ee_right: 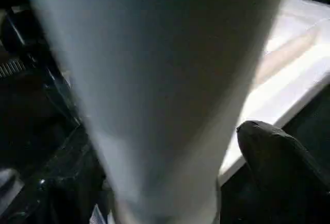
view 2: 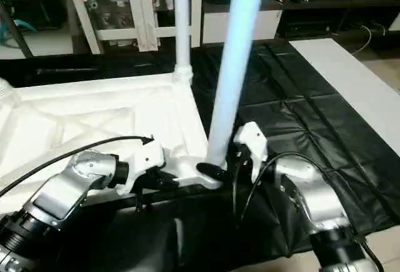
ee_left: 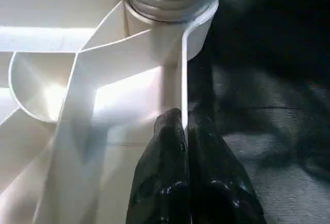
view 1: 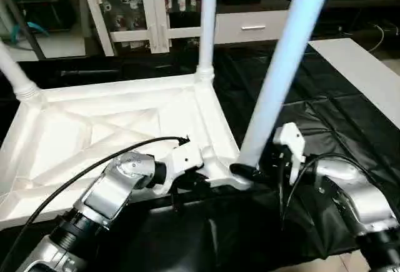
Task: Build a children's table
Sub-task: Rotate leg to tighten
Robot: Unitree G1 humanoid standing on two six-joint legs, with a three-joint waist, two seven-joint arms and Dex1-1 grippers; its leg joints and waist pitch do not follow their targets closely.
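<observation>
Left eye view: white tabletop (view 1: 94, 128) lying upside down on a black sheet (view 1: 325, 115), ribs facing up in an X. Three white legs standing up from the corner sockets — far leg (view 1: 207, 15) straight up at the back corner, another leg (view 1: 12, 72) leaning at the far left corner, near leg (view 1: 284, 65) tall and tilted at the front right corner socket (view 1: 228, 175). Left end effector (view 1: 187, 181) down at the front rim of the tabletop, just beside that socket. Left wrist view: two black fingers (ee_left: 170, 183) pressed together on the thin rim wall, pinching it, with the ridged bottom of the near leg sitting in the socket just past them. Right end effector (view 1: 256, 172) low at the foot of the near leg, right next to the socket. Right wrist view: near leg (ee_right: 154, 80) big and close, one black finger (ee_right: 278, 157) beside it — touching or not, cannot tell, and cannot tell how wide the fingers are. Flat white board (view 1: 369, 78) lying off to the right on the black sheet. White cabinet (view 1: 150, 9) with glass doors far behind.
</observation>
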